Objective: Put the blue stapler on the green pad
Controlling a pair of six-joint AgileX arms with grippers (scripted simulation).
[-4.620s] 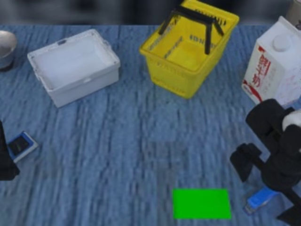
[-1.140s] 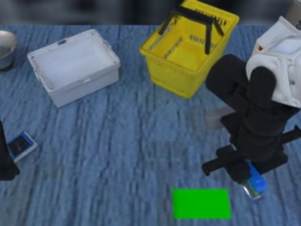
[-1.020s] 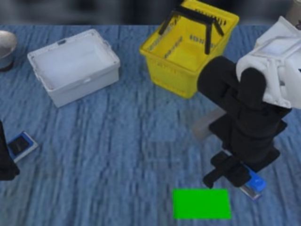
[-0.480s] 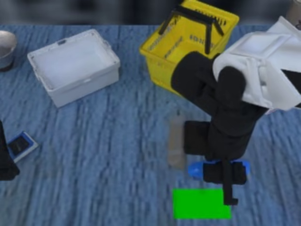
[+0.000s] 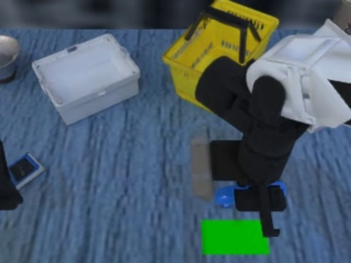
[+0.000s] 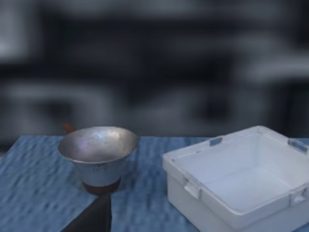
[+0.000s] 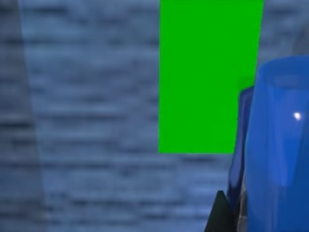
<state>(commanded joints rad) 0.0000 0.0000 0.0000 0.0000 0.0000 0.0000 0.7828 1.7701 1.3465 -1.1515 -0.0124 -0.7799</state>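
Step in hand: carry phase. R gripper (image 5: 253, 198) has its jaws closed on the blue stapler (image 5: 224, 195), held off the tabletop, w/ both blue ends poking out either side of the black fingers in the top view. It hangs over the near edge of the tabletop, right of centre, just behind the green pad (image 5: 236, 236) and not yet over it. Right wrist view: stapler (image 7: 277, 145) fills one side, green pad (image 7: 210, 75) lies ahead, bare and flat.

Next move, as I judge it: shift the R arm toward the near edge till the stapler is centred over the pad, lower, then let go. Pad is only a bit longer than the stapler, so alignment needs care, else an end overhangs.

L gripper (image 5: 6, 189) parked at the left edge of the tabletop; can't tell its jaws.
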